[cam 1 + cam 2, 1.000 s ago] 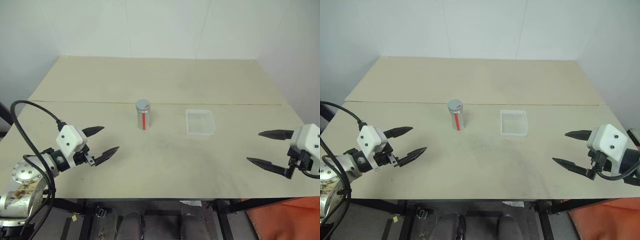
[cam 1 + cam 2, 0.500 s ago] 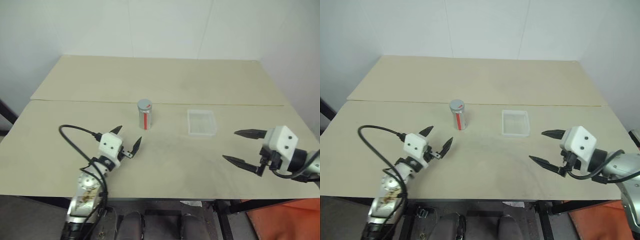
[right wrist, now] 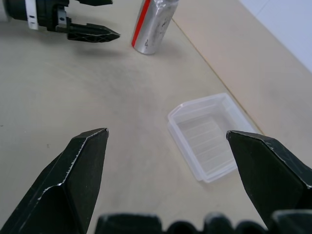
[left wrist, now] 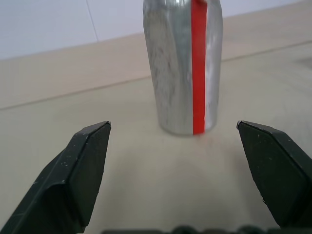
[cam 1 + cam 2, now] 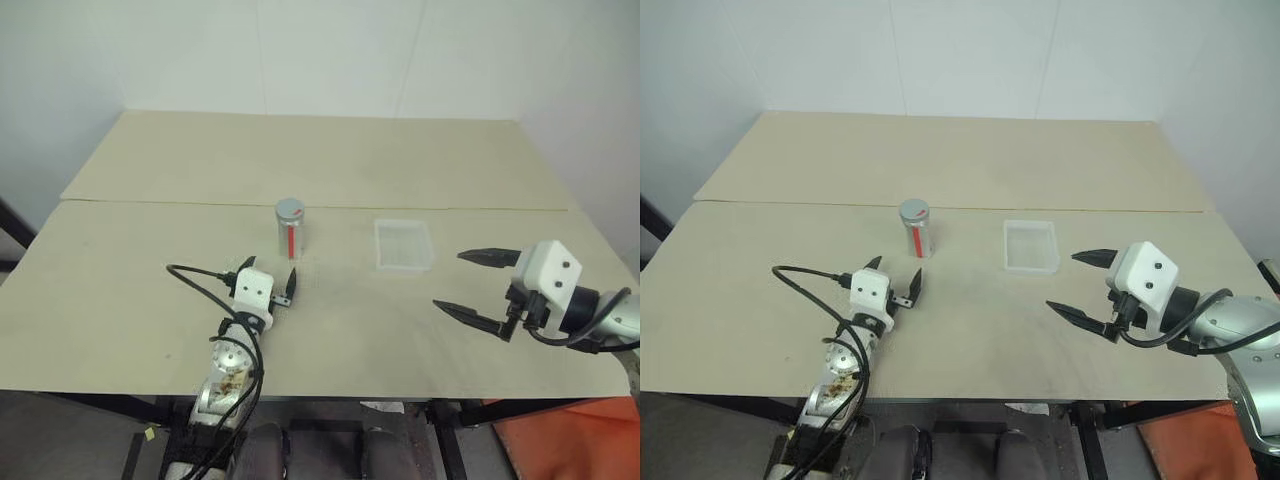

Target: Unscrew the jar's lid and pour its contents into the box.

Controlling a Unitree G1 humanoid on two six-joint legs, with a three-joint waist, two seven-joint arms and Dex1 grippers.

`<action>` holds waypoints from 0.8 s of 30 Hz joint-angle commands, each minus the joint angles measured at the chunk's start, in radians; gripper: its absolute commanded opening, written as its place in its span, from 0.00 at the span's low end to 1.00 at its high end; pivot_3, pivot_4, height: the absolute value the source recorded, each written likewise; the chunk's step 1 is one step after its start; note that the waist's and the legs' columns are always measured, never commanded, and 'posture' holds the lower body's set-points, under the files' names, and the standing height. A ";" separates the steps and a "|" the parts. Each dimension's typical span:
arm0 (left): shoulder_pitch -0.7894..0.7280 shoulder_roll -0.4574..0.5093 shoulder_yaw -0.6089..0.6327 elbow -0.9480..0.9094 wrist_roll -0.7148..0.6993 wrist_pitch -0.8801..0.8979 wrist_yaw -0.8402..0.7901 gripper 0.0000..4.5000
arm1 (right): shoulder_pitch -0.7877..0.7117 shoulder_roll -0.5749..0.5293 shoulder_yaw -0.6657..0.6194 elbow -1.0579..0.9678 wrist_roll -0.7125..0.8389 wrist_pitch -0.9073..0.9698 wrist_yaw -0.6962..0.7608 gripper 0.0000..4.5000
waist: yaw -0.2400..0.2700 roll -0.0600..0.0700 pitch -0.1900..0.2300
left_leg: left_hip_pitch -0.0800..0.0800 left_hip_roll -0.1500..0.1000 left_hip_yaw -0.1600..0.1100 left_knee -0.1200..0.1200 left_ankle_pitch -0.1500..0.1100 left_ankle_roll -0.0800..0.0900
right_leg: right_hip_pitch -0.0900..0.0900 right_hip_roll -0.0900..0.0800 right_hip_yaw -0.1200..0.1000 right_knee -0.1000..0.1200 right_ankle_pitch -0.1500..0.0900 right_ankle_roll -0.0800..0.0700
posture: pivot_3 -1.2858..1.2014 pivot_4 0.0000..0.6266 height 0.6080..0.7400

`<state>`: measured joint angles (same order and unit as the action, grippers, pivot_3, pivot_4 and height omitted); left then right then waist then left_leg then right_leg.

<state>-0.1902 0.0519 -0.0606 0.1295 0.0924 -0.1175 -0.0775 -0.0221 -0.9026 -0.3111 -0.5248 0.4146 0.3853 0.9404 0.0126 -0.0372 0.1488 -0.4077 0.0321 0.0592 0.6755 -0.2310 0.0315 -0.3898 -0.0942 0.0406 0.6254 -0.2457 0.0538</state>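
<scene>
Centring the jar [image 4: 184, 66] between the released jaws of the left gripper [image 5: 265, 275] is being advised before closing; the right gripper [image 5: 478, 283] is being held released near the box [image 5: 403, 244].

Left gripper [image 5: 268, 276] nearer jar [image 5: 289, 229]

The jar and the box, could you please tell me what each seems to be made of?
The jar looks like metal, probably brushed aluminium: silvery, with a dull sheen and streaky reflections, and a painted or taped red stripe down its side. The box looks like thin clear plastic: the table shows through its walls, and its rim and ribbed bottom look whitish.
</scene>
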 commanded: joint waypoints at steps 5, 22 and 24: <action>-0.129 -0.030 -0.004 0.143 -0.001 -0.078 0.028 1.00 | -0.042 -0.020 0.010 -0.002 -0.010 -0.009 -0.008 1.00 | 0.000 0.000 0.000 | -0.001 0.000 0.000 0.000 0.000 0.000 | -0.001 0.000 0.000 0.000 0.000 0.000 | 0.52 0.24 1.00; -0.324 -0.092 0.039 0.378 -0.027 -0.141 0.103 1.00 | -0.028 -0.020 -0.017 -0.031 0.001 0.006 -0.022 1.00 | -0.001 -0.001 0.000 | -0.002 -0.001 0.000 0.000 0.000 0.000 | -0.001 0.000 -0.001 -0.001 0.000 0.001 | 0.52 0.24 1.00; -0.334 -0.094 0.039 0.395 -0.020 -0.164 0.115 1.00 | -0.023 -0.020 -0.020 -0.033 0.000 0.005 -0.024 1.00 | -0.001 -0.001 0.000 | -0.002 -0.001 0.000 0.000 0.000 0.000 | -0.001 0.000 -0.001 -0.001 0.000 0.001 | 0.52 0.24 1.00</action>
<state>-0.4934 -0.0370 -0.0207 0.5345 0.0721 -0.2359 0.0242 -0.0462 -0.9116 -0.2887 -0.5273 0.4057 0.3879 0.9276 0.0121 -0.0380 0.1492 -0.4096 0.0315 0.0587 0.6755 -0.2313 0.0320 -0.3906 -0.0941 0.0399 0.6243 -0.2454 0.0546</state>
